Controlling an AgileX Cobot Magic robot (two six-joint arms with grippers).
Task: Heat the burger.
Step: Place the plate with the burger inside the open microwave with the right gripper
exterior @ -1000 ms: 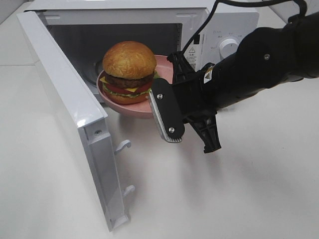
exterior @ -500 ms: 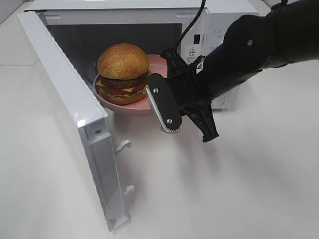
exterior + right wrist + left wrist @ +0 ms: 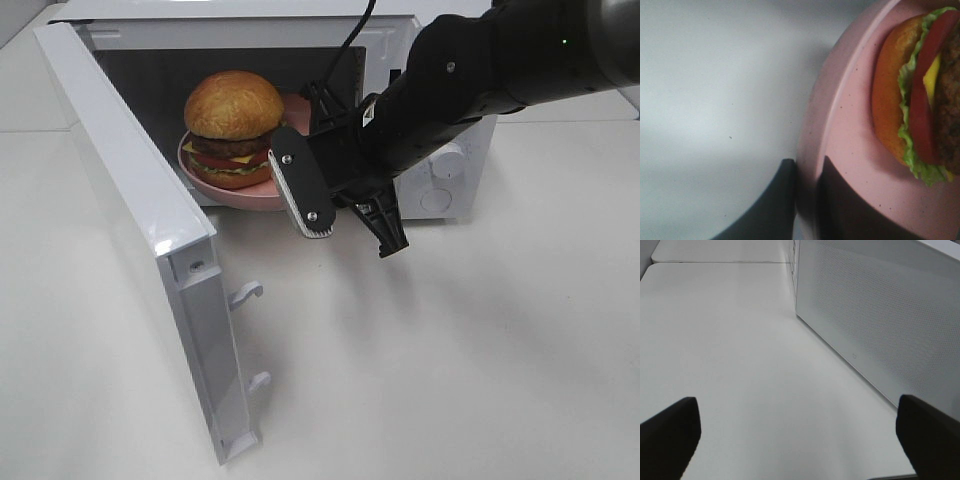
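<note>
Exterior high view: white microwave [image 3: 250,10] at 12 o'clock on the white bench [image 3: 470,360], its door [image 3: 130,200] swung wide open toward 7 o'clock, two latch hooks showing on the door's edge. Any lettering on the control panel [image 3: 440,190] is too small to read, and the right arm covers most of the panel. The burger [image 3: 232,125] sits upright on the pink plate [image 3: 225,188] in the mouth of the oven cavity, at about 11 o'clock from frame centre, with the plate partly inside. Cannot tell whether the plate rests on the cavity floor or is held clear of it. The right arm, black, enters from 2 o'clock and reaches toward 9 o'clock across the microwave's front, wrist angled down toward the plate's 3 o'clock edge. Right wrist view: right hand [image 3: 807,164] clamped on the plate's rim, one dark finger on the outside, one on the inside — lettuce, tomato, cheese and lower bun lie just beyond the inner finger, not touched by it. Left wrist view: left hand [image 3: 800,440] released, its two dark fingertips [image 3: 670,435] spread wide apart over bare bench. A white panel [image 3: 880,315] with a fine dot pattern stands near it. The left hand does not appear in the exterior high view.
</note>
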